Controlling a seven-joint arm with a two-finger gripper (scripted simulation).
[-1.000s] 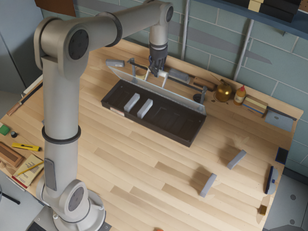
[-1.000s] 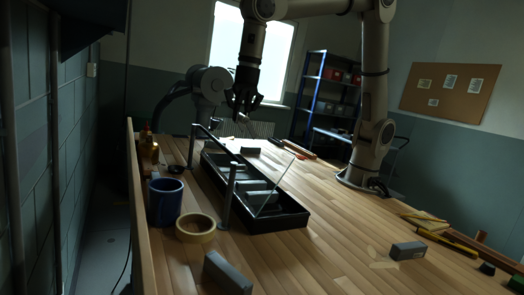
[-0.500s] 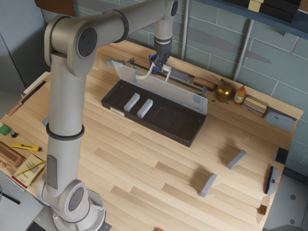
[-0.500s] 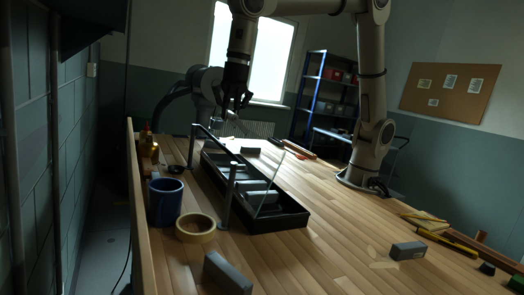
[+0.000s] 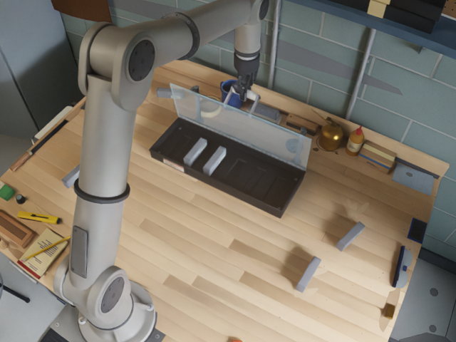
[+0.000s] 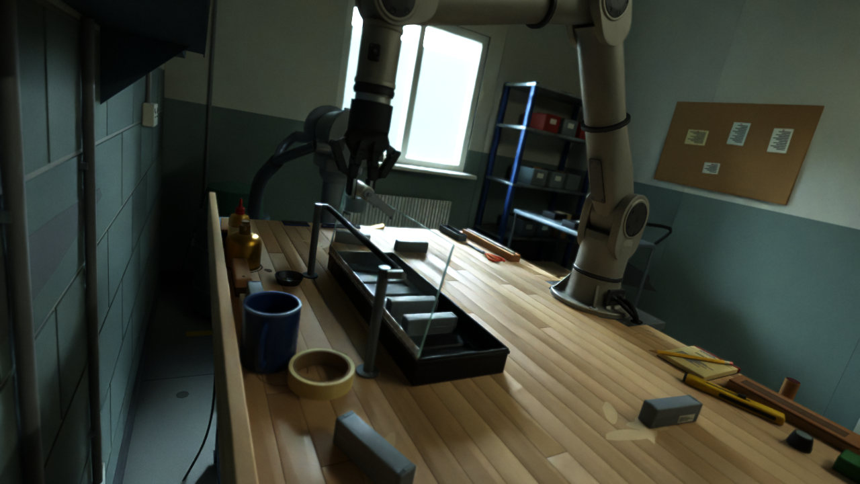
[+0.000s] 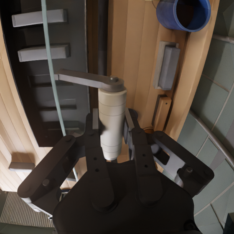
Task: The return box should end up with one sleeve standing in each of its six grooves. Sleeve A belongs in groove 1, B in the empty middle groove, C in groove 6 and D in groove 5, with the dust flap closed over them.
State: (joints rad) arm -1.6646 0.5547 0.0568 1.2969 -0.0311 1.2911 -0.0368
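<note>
One grey sleeve (image 5: 70,177) lies on the bench mostly hidden behind my arm. The black return box (image 5: 227,164) sits mid-bench with two grey sleeves (image 5: 195,151) (image 5: 214,160) standing in grooves near its left end. Its clear dust flap (image 5: 239,125) stands raised, nearly upright, along the back edge. My gripper (image 7: 110,122) is above the flap's top edge, its fingers clamped on either side of the flap's cream cylindrical handle (image 7: 111,124), which joins the flap by a grey lever (image 7: 83,78). Two more sleeves (image 5: 350,236) (image 5: 308,274) lie loose on the right of the bench; another (image 5: 164,92) lies behind the box's left end.
A blue cup (image 5: 229,94) and a tape roll (image 6: 321,373) stand behind the box, beside a rail on two posts (image 6: 375,321). A grey block (image 7: 167,67), a brass oil can (image 5: 330,136) and a glue bottle (image 5: 355,141) line the wall. Tools and a notepad (image 5: 42,252) lie near my base.
</note>
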